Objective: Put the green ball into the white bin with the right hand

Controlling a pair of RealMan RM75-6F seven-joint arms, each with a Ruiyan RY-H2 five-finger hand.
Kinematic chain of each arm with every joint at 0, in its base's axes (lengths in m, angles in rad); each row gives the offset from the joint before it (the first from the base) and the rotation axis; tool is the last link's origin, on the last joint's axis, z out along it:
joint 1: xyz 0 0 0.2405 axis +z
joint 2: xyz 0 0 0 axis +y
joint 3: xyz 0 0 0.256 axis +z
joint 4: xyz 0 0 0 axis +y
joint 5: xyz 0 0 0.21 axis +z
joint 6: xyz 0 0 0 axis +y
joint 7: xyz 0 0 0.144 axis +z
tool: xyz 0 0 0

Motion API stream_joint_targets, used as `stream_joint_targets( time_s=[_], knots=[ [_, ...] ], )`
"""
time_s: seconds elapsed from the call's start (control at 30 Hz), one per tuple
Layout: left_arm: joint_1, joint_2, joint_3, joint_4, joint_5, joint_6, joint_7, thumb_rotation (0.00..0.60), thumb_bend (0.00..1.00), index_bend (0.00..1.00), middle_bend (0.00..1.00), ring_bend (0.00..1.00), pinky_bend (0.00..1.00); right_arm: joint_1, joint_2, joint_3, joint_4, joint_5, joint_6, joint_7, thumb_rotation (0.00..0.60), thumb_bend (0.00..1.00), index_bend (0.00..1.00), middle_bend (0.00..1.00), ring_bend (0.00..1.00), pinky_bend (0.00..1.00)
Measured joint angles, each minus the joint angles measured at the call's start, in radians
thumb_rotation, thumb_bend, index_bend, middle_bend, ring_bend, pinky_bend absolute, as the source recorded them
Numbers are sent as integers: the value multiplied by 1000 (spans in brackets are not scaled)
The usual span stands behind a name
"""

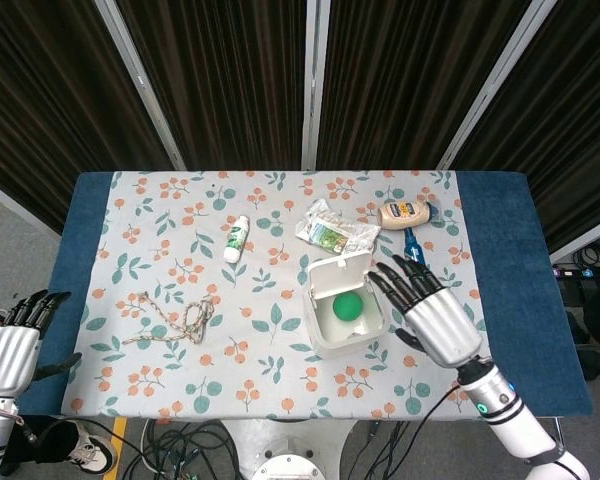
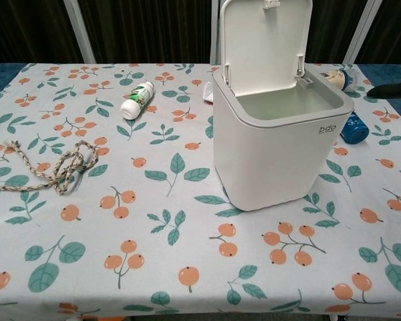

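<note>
The green ball (image 1: 348, 307) lies on the floor of the white bin (image 1: 320, 334), whose lid stands open. In the chest view the bin (image 2: 274, 160) hides the ball behind its wall. My right hand (image 1: 432, 314) hovers just right of the bin, fingers spread, holding nothing; only a dark fingertip (image 2: 394, 89) of it shows at the chest view's right edge. My left hand (image 1: 15, 345) hangs off the table's left edge, empty, with its fingers apart.
A blue bottle (image 1: 413, 251) and a mayonnaise bottle (image 1: 405, 212) lie behind the right hand. A crumpled wrapper (image 1: 332, 230) sits behind the bin. A small white bottle (image 1: 237, 239) and a rope (image 1: 172, 322) lie on the left half of the floral cloth.
</note>
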State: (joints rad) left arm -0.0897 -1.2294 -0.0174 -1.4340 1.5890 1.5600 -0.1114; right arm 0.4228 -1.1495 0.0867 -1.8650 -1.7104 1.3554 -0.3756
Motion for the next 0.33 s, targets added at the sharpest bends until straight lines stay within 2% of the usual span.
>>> stream_joint_targets(
  time_s=[0.17, 0.33],
  knots=[
    [-2, 2, -6, -4, 5, 9, 0, 600, 27, 155, 170, 99, 172, -116, 51, -23, 86, 29, 144, 98, 600, 29, 0, 42, 0, 99],
    [-9, 3, -9, -10, 14, 9, 12, 600, 27, 155, 170, 99, 172, -208, 74, -42, 223, 115, 200, 212, 600, 41, 0, 0, 0, 38]
  ],
)
